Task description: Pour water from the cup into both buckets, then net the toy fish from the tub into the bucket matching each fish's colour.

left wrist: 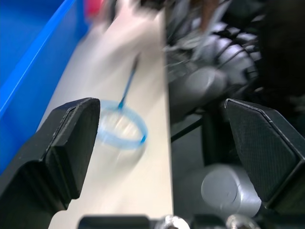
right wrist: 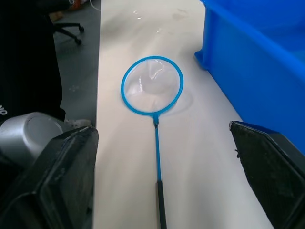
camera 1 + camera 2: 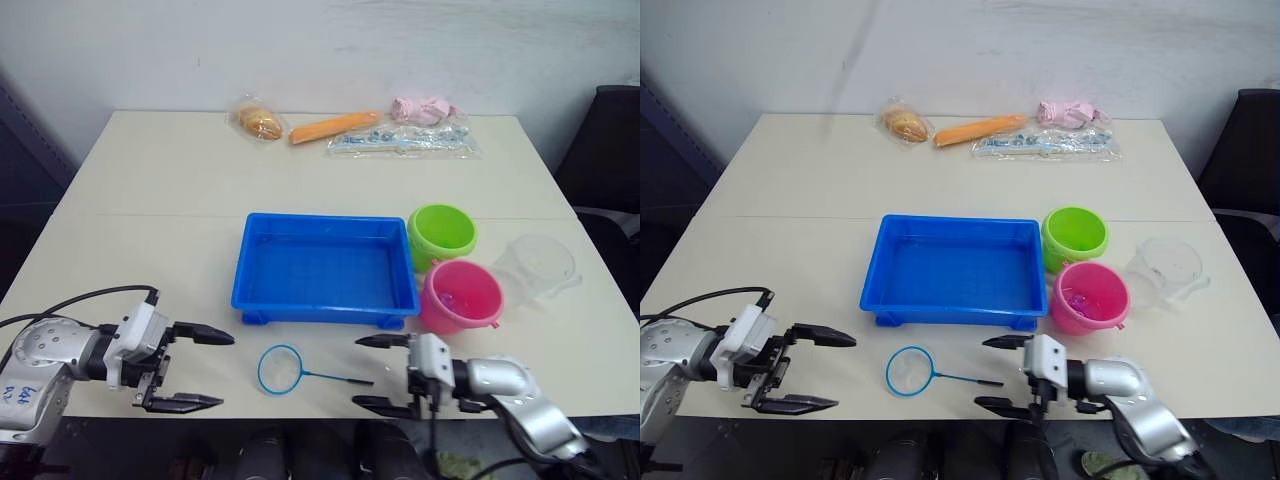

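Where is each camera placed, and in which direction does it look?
Left eye and right eye views: on the head, looking forward and down at the table; both arms show.
Left wrist view: on the left wrist, looking between the open left gripper fingers at the net.
Right wrist view: on the right wrist, looking between the open right gripper fingers at the net.
Shared: all four show the net and the tub.

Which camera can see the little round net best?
The right wrist view. The net lies flat on the table beside the blue tub, with its whole hoop, mesh and handle sharp and close. Both eye views show it small near the table's front edge between the two open tools. The left wrist view shows it blurred.
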